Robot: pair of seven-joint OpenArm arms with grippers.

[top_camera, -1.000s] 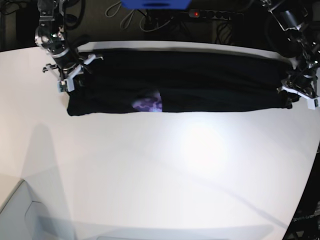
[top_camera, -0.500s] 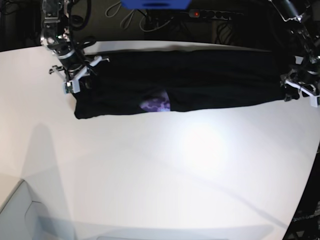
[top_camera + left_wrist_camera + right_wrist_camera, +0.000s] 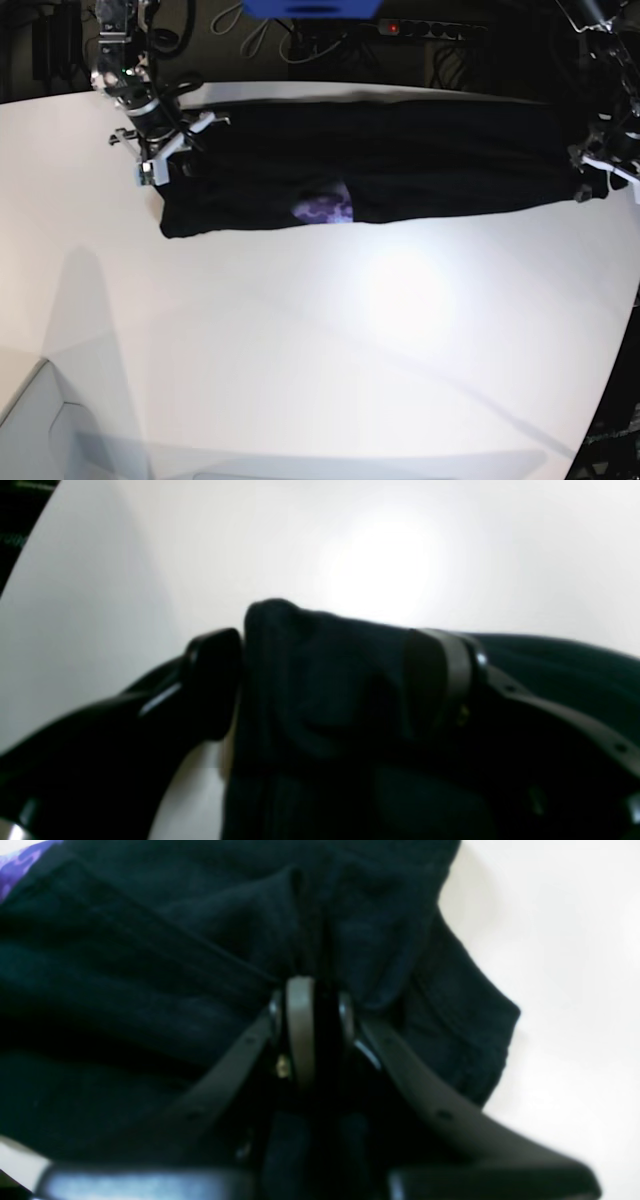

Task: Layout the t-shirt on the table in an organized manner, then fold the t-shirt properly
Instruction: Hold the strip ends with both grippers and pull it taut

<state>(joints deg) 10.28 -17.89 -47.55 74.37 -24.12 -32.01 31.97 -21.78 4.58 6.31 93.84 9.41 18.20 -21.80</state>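
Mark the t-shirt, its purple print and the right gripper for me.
t-shirt [image 3: 440,160], base view, flat black body.
purple print [image 3: 325,208], base view, middle of the patch at the near edge.
right gripper [image 3: 312,1005], right wrist view, between the fingertips.

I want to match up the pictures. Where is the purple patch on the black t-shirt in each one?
Base view: the purple patch sits at the lower edge of the t-shirt, left of its middle.
Right wrist view: a sliver of it shows in the top left corner, left of the right pincer.
Left wrist view: not in it.
Shared landmark: the black t-shirt on the white table.
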